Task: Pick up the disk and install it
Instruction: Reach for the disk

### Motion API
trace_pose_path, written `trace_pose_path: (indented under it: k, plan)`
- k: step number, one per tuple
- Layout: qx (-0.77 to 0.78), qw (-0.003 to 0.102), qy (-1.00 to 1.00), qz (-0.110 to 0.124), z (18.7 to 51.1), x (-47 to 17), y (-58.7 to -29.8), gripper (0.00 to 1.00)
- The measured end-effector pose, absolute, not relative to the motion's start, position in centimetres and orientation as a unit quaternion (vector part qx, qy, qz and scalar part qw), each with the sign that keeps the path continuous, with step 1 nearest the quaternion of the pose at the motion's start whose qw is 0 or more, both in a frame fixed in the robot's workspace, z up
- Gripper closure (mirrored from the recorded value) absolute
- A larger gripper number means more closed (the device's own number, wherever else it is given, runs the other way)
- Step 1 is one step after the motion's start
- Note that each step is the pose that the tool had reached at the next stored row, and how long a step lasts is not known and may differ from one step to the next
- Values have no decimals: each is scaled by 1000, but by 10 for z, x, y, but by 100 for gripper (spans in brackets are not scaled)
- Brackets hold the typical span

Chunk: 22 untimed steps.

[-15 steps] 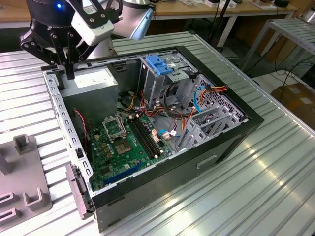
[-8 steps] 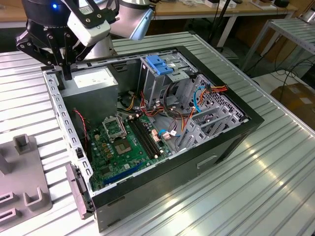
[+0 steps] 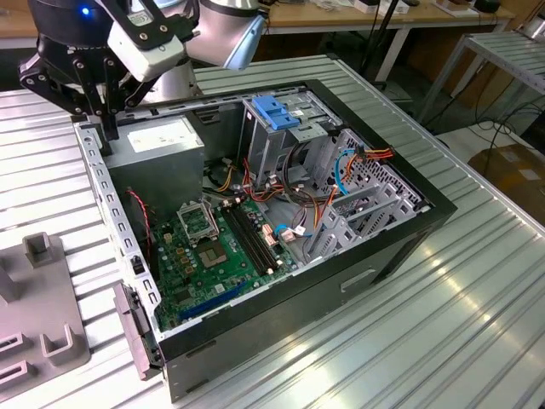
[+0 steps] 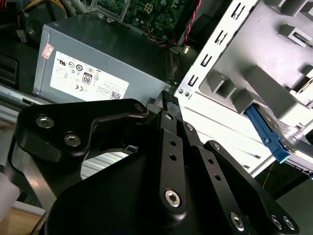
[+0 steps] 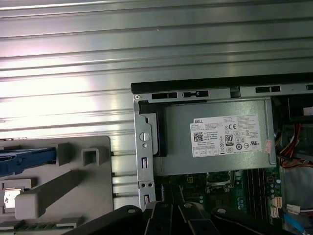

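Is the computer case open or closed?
Open. The case lies on its side with no side panel; the motherboard and the power supply inside are exposed.

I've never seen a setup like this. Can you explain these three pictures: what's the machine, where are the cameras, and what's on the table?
The black claw in the exterior view is the gripper of a robot arm. That picture comes from a camera standing off the arm; both wrist views come from cameras riding on the arm. On the ribbed metal table lies an open computer case holding a green circuit board, a grey power-supply box and a metal cage with a blue tab. Beside the case sits a grey holder; the disk, edged in blue plastic, rests in it. The gripper hovers at the case's corner near the power-supply box and is not holding the disk.
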State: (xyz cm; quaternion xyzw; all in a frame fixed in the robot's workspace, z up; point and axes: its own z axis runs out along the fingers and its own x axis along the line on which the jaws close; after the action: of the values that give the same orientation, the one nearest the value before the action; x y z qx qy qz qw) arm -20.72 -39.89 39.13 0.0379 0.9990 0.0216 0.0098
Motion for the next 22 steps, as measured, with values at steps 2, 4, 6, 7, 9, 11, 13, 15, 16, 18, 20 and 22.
trace_pose_path:
  k: [2, 4, 6, 7, 9, 11, 13, 15, 16, 18, 20, 22]
  plan:
    - [38, 10, 999, 22, 391, -209, -399, 90]
    - [38, 10, 999, 22, 391, -210, -399, 90]
    - [38, 10, 999, 22, 391, -212, -399, 90]
    - [38, 10, 999, 22, 391, -213, -399, 90]
    - [38, 9, 999, 22, 391, -215, -399, 90]
    - [38, 9, 999, 22, 391, -217, -399, 90]
    - [38, 9, 999, 22, 391, -220, -399, 90]
    - [38, 9, 999, 22, 391, -221, -399, 90]
    - [38, 9, 999, 22, 391, -222, -399, 90]
    - [38, 9, 999, 22, 391, -225, -399, 90]
    - [38, 9, 999, 22, 391, -228, -399, 90]
    - [38, 9, 999, 22, 391, -232, -399, 90]
